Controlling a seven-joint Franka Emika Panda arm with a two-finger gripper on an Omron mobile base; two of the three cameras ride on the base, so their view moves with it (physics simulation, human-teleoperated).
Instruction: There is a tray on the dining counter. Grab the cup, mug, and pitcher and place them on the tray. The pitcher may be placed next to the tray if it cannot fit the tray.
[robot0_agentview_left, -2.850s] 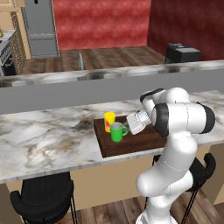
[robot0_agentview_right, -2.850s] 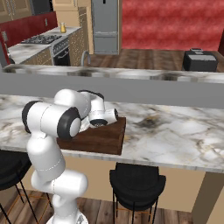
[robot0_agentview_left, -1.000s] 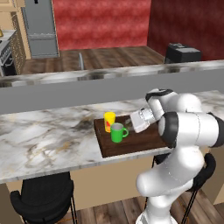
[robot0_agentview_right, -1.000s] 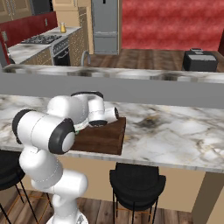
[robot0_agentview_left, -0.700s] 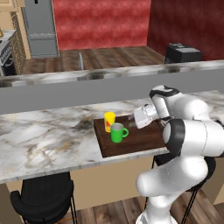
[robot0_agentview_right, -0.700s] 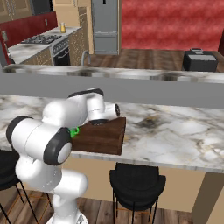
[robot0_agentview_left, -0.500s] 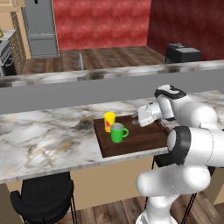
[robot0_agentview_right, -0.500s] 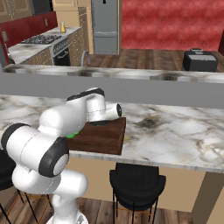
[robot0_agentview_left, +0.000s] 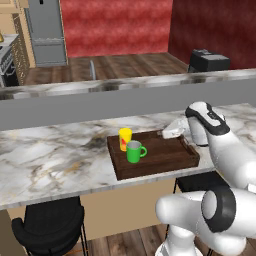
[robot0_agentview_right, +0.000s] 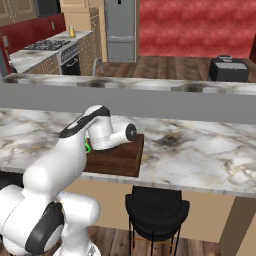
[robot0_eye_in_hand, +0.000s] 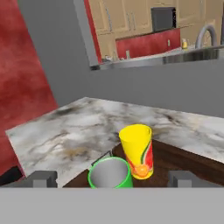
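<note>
On the dining counter (robot0_agentview_left: 50, 155) lies the dark brown tray (robot0_agentview_left: 165, 157). The yellow cup (robot0_agentview_left: 125, 138) and the green mug (robot0_agentview_left: 133, 151) stand upright side by side at the tray's left end. My gripper (robot0_agentview_left: 167, 133) hovers over the tray's back edge, to the right of both vessels and apart from them. In the hand view the cup (robot0_eye_in_hand: 138, 151) and mug (robot0_eye_in_hand: 110, 173) sit just ahead on the tray (robot0_eye_in_hand: 188, 159), and the fingertips (robot0_eye_in_hand: 41, 178) stand wide apart, open and holding nothing. A small amber vessel (robot0_agentview_right: 72, 32) on the far counter by the stove looks like the pitcher.
A raised grey ledge (robot0_agentview_left: 100, 102) runs along the counter's far side. Black stools (robot0_agentview_left: 47, 230) stand under the near edge. My arm (robot0_agentview_right: 95, 135) covers most of the tray in the right base view. Bare marble (robot0_agentview_right: 200, 150) stretches to the right of the tray.
The arm has swung right, carrying the open gripper from beside the mug toward the tray's right back part. Cup and mug have stayed put.
</note>
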